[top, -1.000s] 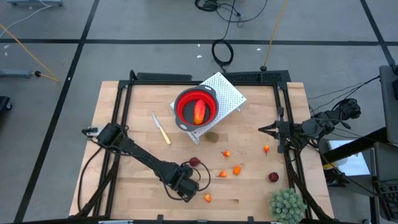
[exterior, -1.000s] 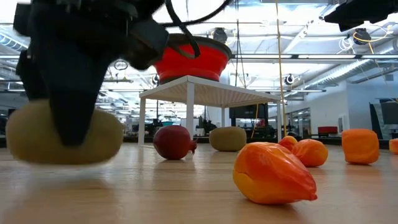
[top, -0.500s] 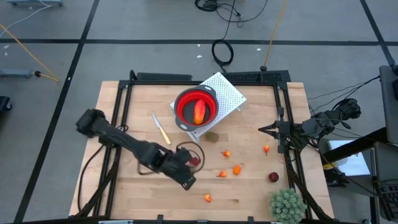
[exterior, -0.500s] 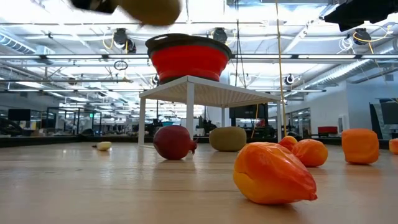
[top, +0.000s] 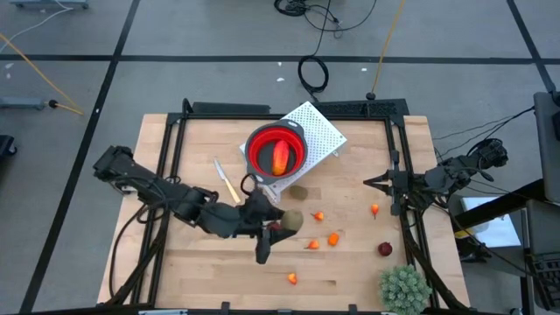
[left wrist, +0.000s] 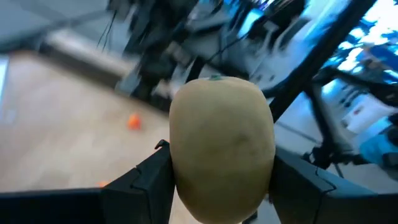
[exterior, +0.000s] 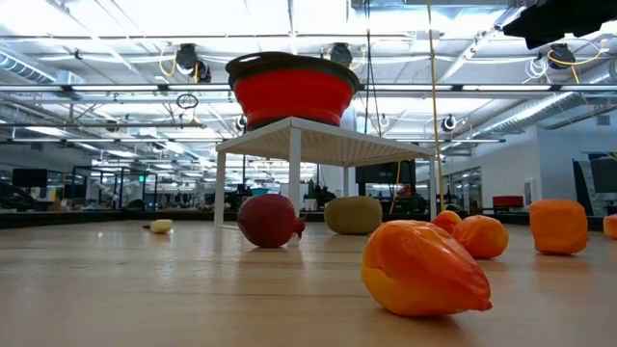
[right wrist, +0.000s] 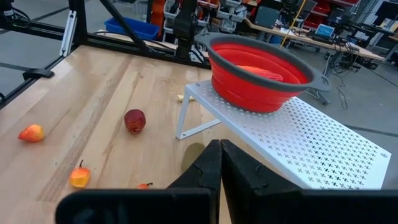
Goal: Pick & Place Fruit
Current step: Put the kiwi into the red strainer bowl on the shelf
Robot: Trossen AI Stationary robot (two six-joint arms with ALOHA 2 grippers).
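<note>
Left gripper [top: 286,220] clamped on olive-brown oval fruit [left wrist: 221,146], below red bowl [top: 276,150]. Best carried over the rim, released low. Right gripper [top: 369,182] closed, parked at table edge.

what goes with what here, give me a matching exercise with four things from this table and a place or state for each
Things:
1. olive-brown fruit
2. red bowl
3. spiky green plant ball
4. right gripper

Places or states:
A. at the table's near right corner
B. shut, waiting at the table's right edge
C. held between the left gripper's fingers
D. on the white perforated stand

Pairs: 1-C, 2-D, 3-A, 4-B
</note>
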